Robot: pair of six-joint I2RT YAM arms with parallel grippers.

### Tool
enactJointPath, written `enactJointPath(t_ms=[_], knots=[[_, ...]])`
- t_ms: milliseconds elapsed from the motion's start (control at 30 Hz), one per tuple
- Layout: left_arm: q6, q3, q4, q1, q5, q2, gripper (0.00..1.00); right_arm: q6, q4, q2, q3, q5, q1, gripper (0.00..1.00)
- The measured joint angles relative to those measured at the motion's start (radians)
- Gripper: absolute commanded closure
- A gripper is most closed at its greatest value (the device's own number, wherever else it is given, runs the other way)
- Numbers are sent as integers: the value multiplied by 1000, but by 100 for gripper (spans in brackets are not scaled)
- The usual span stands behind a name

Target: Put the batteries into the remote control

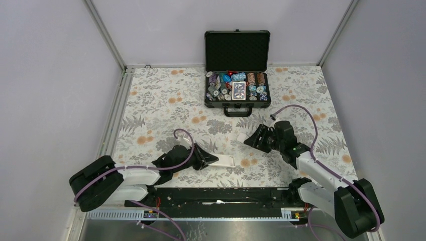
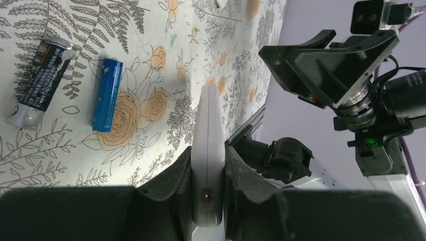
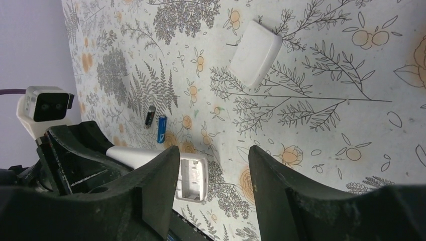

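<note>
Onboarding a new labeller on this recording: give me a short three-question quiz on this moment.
1. True or false: the left gripper is shut on the remote control.
2. Fill in: the right gripper has its jaws ____ and holds nothing.
3. Where do the two batteries lie? A) inside the remote control B) side by side on the table C) between the right gripper's fingers

Key: 1 true; 2 open; 3 B.
</note>
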Motion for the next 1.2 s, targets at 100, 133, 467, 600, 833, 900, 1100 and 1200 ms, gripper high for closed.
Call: enactJointPath(t_ms=[100,133,467,600,833,900,1100,1200], knots=[[-16,0,35,-21,-22,48,84,-6,-16,-10,0,-8,4,39],[-21,0,45,-30,-28,64,81,-8,-21,-14,0,-11,6,39],[-57,32,104,-100,-49,188,55,-37,-79,-58,0,-30,39,37],[-55,48,95,-121,-51,189,46,-47,-114,-80,0,-33,50,36],[-21,81,0,-168,-56,151,38,-52,-139,-84,0,-32,122,36],[-4,95,-41,-181,-57,128,37,-51,-143,-84,0,-32,146,36],[59,156,-195,-216,-66,53,31,-52,-160,-89,0,-21,171,36],[100,195,-283,-234,-76,12,28,-52,-179,-104,0,-13,179,36]])
